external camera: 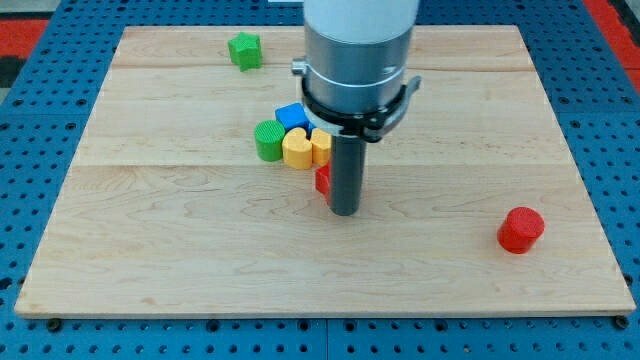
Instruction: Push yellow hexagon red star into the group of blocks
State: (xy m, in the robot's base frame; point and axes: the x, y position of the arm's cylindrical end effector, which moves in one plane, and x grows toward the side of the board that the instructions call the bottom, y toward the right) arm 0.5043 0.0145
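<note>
1. My tip [344,211] stands in for jaws here (a plain dark rod, so nothing to open, close or hold); it rests on the wooden desk [180,250] near the middle.
2. Far to the tip's upper left, a green block [244,50] sits alone by the desk's top edge.
3. Nearer, up and left of the tip, the group: a green cylinder [269,140], a yellow heart-like block [297,148], a blue block [292,116] behind them, and a yellow block [321,146] (shape unclear, partly hidden by the rod).
4. A red block [322,180] touches the rod's left side, mostly hidden.
5. Well right of the tip, slightly lower, a red cylinder [520,229] lies apart.
</note>
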